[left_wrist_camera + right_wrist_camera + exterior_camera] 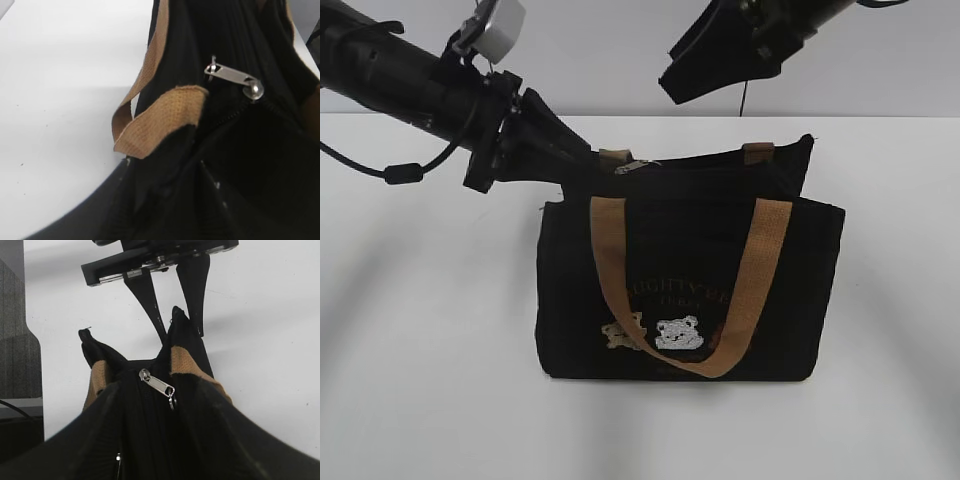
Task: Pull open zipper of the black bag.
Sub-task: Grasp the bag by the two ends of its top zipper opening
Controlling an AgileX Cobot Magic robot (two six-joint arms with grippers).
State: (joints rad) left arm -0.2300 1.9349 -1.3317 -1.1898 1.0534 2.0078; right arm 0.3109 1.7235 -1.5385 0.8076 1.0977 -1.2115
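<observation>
The left gripper pinches the black bag at its top left corner beside the zipper; the right gripper hovers parted above, bare white table around.

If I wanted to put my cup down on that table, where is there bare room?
Bare white table lies left of the black bag, in front of it, and right of it. It is crowded at the bag's top left end, where the left gripper meets the fabric near the zipper.
</observation>
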